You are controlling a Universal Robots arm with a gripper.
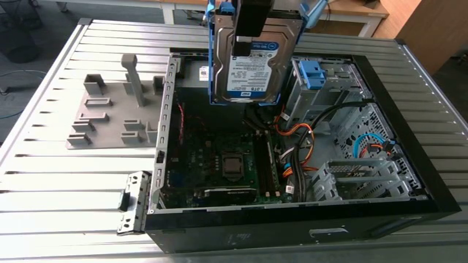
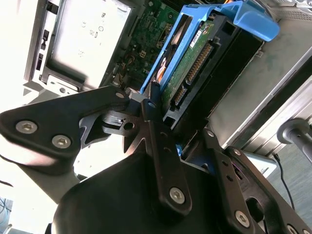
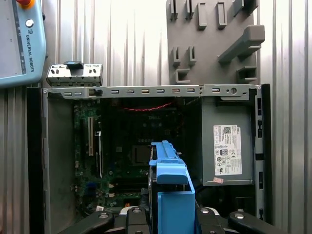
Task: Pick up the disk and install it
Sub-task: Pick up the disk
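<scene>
- One disk (image 1: 252, 57), silver metal in a blue bracket, hung upright above the open computer case (image 1: 292, 230), over the case's far edge in the exterior view and clear of the table.
- One gripper (image 2: 178, 122) had hold of it. In the second wrist view its two black fingers (image 2: 148, 109) were clamped against opposite sides of the bracket, at the disk's connector end.
- One case, black and lidless, lay on its side toward the exterior view's right edge of the slatted metal table (image 1: 58, 186), with one green motherboard (image 1: 219, 159) inside.
- One blue latch piece (image 1: 310, 74) sat on the metal cage near the case's far corner.
- One grey power-supply box (image 3: 226, 146) filled a corner of the case.
- One grey fixture plate (image 1: 109, 115) (several upright pegs on it) lay beside the case, toward the table's edge at the exterior view's left.
- Two printed labels showed: a white-and-blue label (image 1: 252, 68) on the disk's face and a white sticker (image 3: 227, 150) on the power-supply box.
</scene>
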